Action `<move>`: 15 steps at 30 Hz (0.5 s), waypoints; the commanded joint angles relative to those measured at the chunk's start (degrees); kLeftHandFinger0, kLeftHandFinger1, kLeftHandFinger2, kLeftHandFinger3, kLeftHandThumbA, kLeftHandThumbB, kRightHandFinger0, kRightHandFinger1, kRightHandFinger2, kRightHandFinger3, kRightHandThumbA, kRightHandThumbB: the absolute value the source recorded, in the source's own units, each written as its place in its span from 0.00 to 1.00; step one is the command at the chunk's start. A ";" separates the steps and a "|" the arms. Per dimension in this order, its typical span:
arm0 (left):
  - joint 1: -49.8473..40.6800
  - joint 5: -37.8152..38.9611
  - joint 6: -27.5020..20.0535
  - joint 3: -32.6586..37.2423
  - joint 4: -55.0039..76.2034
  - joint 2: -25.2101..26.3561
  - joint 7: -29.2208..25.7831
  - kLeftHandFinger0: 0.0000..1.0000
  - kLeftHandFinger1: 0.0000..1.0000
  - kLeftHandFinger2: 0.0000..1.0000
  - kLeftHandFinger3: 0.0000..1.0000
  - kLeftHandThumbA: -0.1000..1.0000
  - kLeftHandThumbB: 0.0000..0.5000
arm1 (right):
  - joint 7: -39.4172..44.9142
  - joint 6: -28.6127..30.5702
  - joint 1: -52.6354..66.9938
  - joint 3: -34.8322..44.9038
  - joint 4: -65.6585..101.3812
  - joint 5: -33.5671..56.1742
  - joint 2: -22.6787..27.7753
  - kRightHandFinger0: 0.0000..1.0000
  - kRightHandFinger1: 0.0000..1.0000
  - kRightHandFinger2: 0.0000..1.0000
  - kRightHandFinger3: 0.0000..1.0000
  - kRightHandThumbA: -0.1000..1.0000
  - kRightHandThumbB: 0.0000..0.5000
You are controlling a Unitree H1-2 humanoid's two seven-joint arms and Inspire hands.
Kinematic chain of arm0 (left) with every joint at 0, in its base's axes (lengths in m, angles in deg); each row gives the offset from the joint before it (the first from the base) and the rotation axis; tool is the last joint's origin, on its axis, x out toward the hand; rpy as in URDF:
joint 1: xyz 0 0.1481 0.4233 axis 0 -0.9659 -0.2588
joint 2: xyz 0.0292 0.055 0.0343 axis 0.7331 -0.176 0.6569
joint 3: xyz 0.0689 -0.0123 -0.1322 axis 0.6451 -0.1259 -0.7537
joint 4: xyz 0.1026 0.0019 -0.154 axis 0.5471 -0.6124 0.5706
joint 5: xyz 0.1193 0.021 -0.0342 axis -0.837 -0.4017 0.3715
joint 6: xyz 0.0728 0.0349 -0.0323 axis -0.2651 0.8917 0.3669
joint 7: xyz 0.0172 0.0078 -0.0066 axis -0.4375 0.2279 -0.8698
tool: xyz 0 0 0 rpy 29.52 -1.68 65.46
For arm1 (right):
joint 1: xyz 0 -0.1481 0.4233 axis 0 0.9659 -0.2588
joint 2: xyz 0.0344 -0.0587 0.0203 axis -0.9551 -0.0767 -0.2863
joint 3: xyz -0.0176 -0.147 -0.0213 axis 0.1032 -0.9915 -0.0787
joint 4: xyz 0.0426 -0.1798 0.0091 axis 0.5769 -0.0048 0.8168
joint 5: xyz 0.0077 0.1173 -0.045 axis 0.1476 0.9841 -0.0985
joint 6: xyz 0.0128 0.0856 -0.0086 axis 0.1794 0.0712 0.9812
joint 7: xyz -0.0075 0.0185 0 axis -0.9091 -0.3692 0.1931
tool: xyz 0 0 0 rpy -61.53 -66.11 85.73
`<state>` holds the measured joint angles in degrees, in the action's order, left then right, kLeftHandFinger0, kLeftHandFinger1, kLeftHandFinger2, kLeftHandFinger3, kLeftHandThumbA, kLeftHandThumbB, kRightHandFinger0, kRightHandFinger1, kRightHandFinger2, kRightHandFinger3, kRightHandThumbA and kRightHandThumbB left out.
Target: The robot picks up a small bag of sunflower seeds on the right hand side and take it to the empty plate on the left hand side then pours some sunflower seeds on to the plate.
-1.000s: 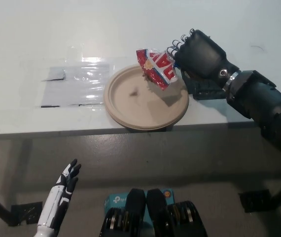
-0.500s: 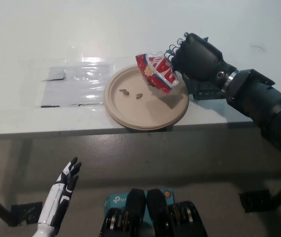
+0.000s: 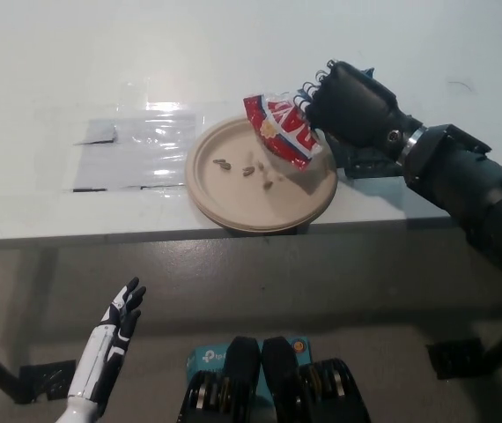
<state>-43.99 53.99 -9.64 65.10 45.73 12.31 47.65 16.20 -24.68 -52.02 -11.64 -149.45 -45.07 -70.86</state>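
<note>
Now, seed bag (image 3: 282, 130) tilted, mouth down-left over plate (image 3: 299, 201), right hand (image 3: 350, 101) gripping.

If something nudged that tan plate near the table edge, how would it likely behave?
The plate looks like a thin disposable one, so it is probably light and would slide easily on the smooth white table. Its near rim sits at the table edge, so a push toward the robot might tip it off. The few seeds on it would likely scatter.

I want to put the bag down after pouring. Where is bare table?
Bare white table lies behind the plate and the taped plastic sheet. It is crowded around the right hand, the bag and the seeds.
</note>
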 commanded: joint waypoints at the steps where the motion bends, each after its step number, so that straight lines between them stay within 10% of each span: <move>1: 0.41 -0.47 -0.69 -0.12 1.81 0.88 0.39 1.00 1.00 1.00 1.00 1.00 0.31 | -0.21 -0.88 -1.94 4.62 0.09 4.35 1.30 0.00 0.02 0.48 0.16 0.00 0.53; 10: 0.34 -0.38 -0.95 -0.31 1.56 0.82 0.19 1.00 1.00 1.00 1.00 1.00 0.32 | 3.85 7.45 1.34 20.29 -0.01 14.58 0.31 0.00 0.20 0.72 0.10 0.00 0.41; 15: 0.12 -0.36 -0.86 -0.34 1.57 0.72 0.14 1.00 1.00 1.00 1.00 1.00 0.33 | 4.13 10.25 2.84 25.80 -0.13 17.57 0.20 0.00 0.17 0.74 0.34 0.00 0.34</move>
<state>-44.00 53.84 -9.63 65.08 45.74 12.33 47.64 19.71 -17.94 -47.55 10.67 -149.72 -33.51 -71.02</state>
